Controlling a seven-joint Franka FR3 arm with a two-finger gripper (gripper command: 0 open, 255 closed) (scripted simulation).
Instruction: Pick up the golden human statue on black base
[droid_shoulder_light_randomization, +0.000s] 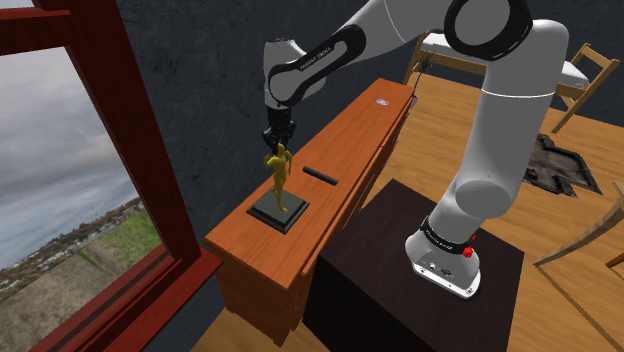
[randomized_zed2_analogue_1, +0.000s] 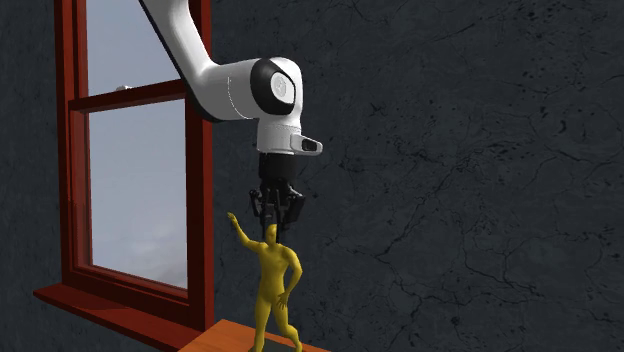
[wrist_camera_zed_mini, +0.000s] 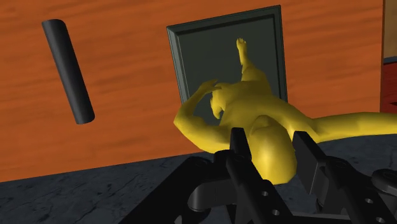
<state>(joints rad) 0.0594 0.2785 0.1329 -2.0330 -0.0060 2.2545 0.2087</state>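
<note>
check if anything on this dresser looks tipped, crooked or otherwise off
Nothing stands out. The golden statue stands upright on its dark square base, which lies flat on the wooden dresser top. The gripper sits at the statue's head. A black cylinder lies on its side beside the base, apart from it.

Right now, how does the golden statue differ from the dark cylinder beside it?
The statue is golden and stands upright on a dark square base; the cylinder is black and lies flat on the wood. The gripper is at the statue's head, apart from the cylinder. Both sit on the dresser top.
</note>
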